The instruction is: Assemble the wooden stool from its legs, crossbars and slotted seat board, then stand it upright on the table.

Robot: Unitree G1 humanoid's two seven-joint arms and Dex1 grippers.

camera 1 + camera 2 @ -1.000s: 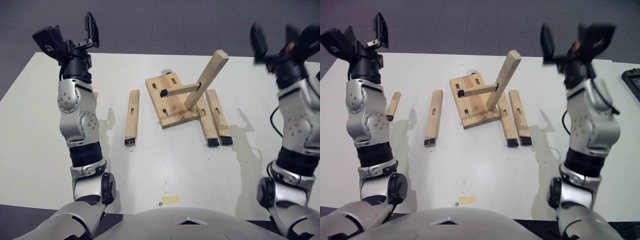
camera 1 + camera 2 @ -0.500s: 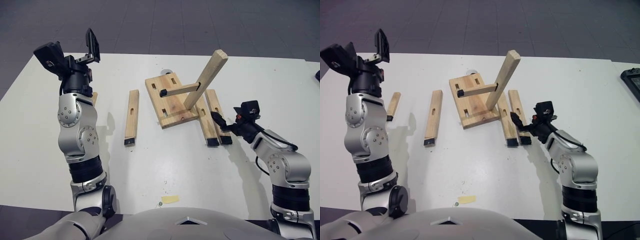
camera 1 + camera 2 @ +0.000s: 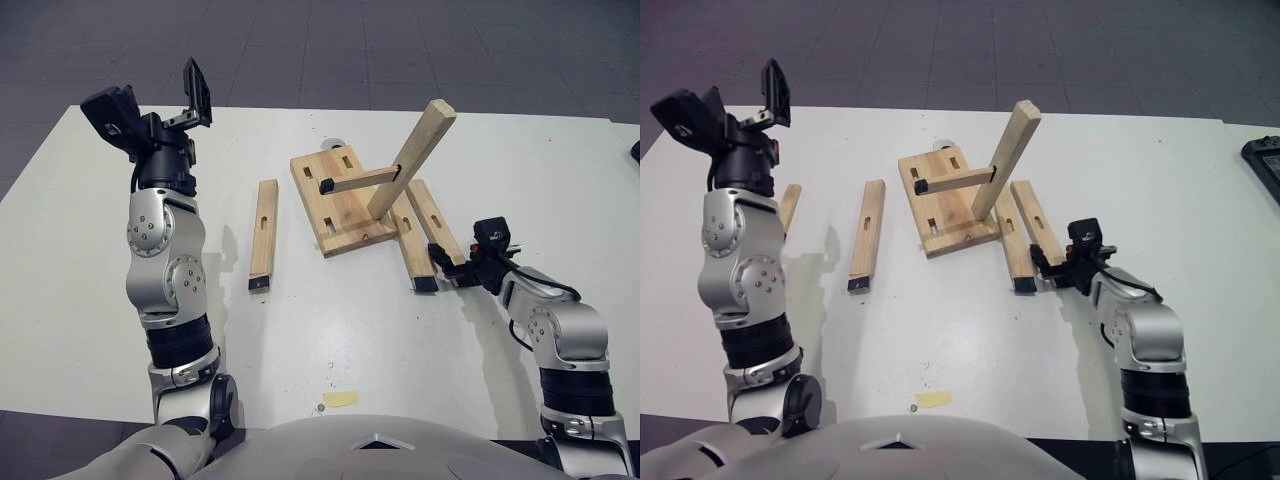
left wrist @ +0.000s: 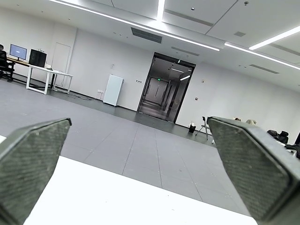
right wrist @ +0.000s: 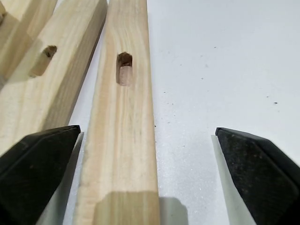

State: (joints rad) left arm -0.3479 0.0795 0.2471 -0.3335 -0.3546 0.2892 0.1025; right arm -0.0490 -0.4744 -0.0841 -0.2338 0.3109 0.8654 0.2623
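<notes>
The outermost stool leg (image 3: 437,222) is straddled by the spread-fingered right gripper (image 3: 450,266), closure being called for next; the left gripper (image 3: 155,100) is likewise spread.

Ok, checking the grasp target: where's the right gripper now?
On the right side of the table in the head views, the right gripper sits open astride the near end of the outermost leg, right of the seat board.

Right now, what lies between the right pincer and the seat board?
Two slotted legs side by side, the inner leg and outer leg, as both eye views show.
</notes>
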